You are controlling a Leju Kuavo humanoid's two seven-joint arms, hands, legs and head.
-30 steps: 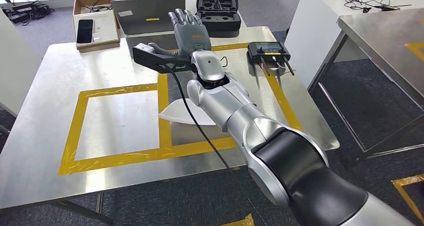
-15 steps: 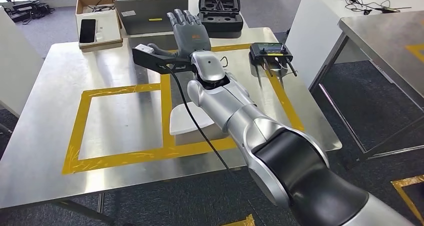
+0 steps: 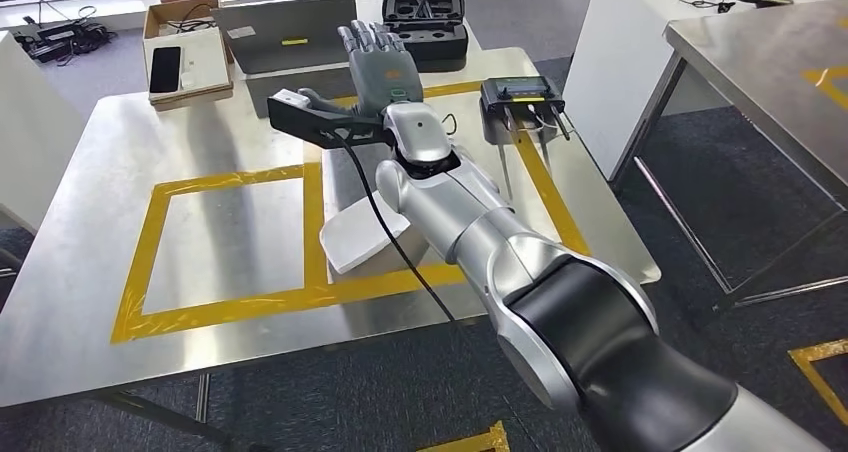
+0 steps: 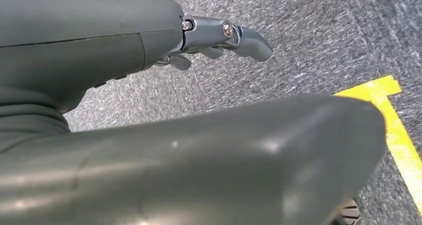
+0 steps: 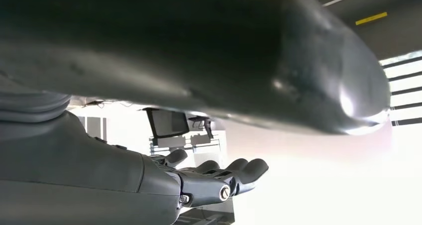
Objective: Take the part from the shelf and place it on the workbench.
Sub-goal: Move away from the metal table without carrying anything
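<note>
The white part (image 3: 352, 236) lies on the steel workbench (image 3: 120, 162), beside the yellow tape line between two taped squares, under my right forearm. My right hand (image 3: 378, 60) is stretched out flat above the far side of the bench, well beyond the part, fingers straight and holding nothing. In the right wrist view its fingers (image 5: 219, 179) are spread and empty. My left hand (image 4: 219, 36) hangs over the grey carpet beside a yellow floor marking, its fingers loose, nothing in them.
A black controller (image 3: 518, 100) sits at the bench's far right. Along the far edge are a black case (image 3: 425, 17), a laptop (image 3: 290, 32) and a cardboard box with a phone (image 3: 185, 47). A second steel table (image 3: 770, 62) stands to the right.
The white part has turned from a flat wedge into a tilted block beneath my forearm. The whole view has shifted slightly. My right hand stays stretched out and empty.
</note>
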